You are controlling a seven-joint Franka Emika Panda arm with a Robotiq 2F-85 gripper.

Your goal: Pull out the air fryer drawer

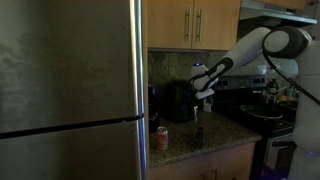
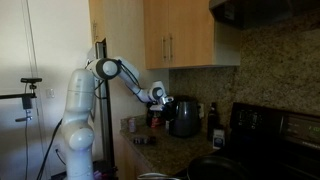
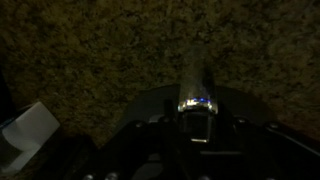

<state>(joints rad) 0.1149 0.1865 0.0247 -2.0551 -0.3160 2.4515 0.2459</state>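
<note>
Holds white Franka arm (image 2: 118, 72) extended: lower links upright, elbow bent high, forearm sloping down to wrist in both exterior views. Carries Robotiq gripper (image 1: 205, 93) at forearm's end, hanging just below wrist. Shows only dark silhouette of gripper body along bottom edge of wrist view. Leaves jaw state unreadable: too dark, too small.

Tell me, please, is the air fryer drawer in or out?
In, it seems: the air fryer looks one compact block in both exterior views, nothing protruding.
</note>
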